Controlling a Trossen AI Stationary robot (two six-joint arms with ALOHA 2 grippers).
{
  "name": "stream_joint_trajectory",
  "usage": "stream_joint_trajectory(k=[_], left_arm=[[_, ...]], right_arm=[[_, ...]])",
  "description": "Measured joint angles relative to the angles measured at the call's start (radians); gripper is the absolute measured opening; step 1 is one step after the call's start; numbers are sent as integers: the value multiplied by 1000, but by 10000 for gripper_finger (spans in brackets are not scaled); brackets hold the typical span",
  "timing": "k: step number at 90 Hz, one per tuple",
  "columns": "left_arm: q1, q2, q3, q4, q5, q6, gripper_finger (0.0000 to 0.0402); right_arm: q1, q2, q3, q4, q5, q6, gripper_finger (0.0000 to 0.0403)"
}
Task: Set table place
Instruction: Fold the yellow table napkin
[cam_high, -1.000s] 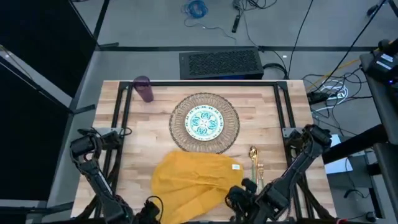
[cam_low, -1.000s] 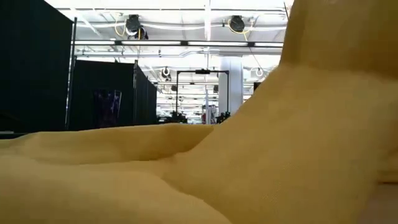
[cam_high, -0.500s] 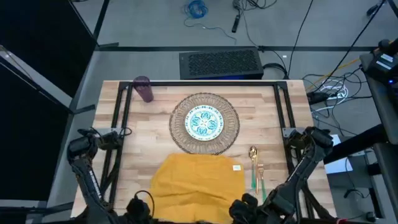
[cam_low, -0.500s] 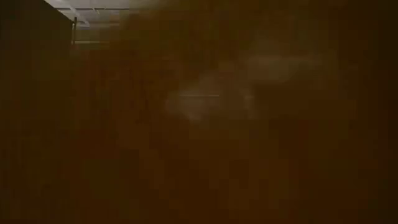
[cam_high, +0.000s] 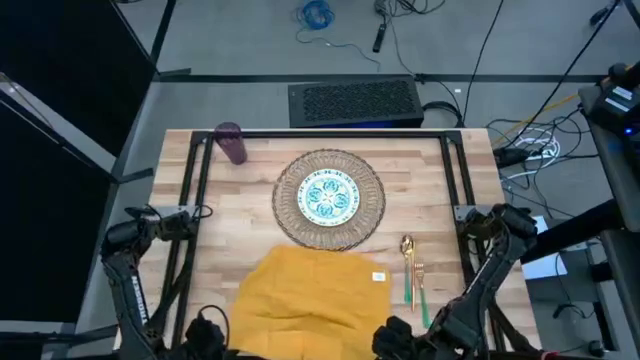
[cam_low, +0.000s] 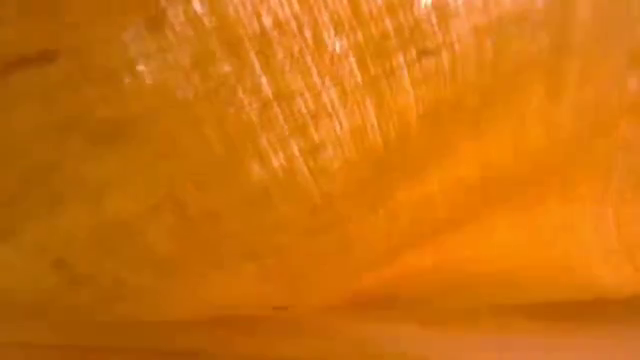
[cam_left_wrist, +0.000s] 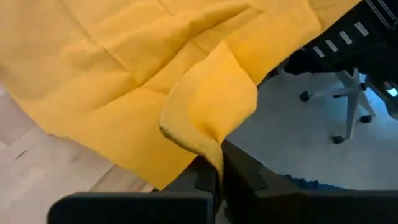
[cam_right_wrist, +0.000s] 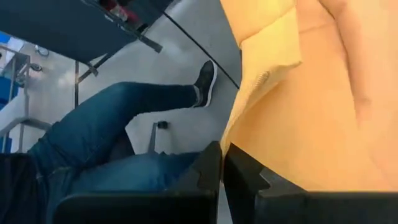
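High view, place setting in progress. Mat (cam_high: 329, 198): round, woven, centred toward the far half of the table (cam_high: 250, 215); placed. Plate (cam_high: 329, 197): small, teal-patterned, sitting in the middle of the mat, nothing on it; placed. Cup (cam_high: 232, 143): purple, upright near the far left corner, well apart from the mat; what it holds, if anything, I cannot tell. Fork (cam_high: 421, 287) and spoon (cam_high: 408, 266): side by side, to the right of the napkin, nearer than the mat; I judge they may need straightening. Napkin (cam_high: 318, 293): mustard cloth, spread and rumpled on the near half, its near edge hanging past the table's rim; the item in hand, not yet folded or laid beside the plate.

My left gripper (cam_left_wrist: 217, 167): at the near left of the napkin, fingers closed, pinching a fold of its edge. My right gripper (cam_right_wrist: 222, 155): at the near right, fingers pressed together on the napkin's hem.

Low view: filled by the napkin. Beyond the table's edge, a seated person's leg (cam_right_wrist: 118, 121).
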Motion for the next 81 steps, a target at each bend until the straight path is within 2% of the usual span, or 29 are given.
stream_joint_trajectory(k=[14, 25, 33, 50, 67, 81], left_arm=[[1, 0, 0, -32, -3, 0, 0], [4, 0, 0, -115, -31, 0, 0], [13, 0, 0, -200, -36, 0, 0], [27, 0, 0, -388, -37, -18, 0], [56, -14, -57, -380, -64, 32, 0], [96, -15, -121, -380, -71, 43, 0]], right_arm=[[9, 0, 0, -4, 72, 7, 0], [5, -1, 0, -64, 169, 37, 0], [-5, -1, 0, -133, 200, 100, 0], [-24, -1, 0, -348, 226, 270, 0], [-59, -7, 0, -602, 226, 428, 0], [-99, -35, 0, -677, 226, 418, 0]])
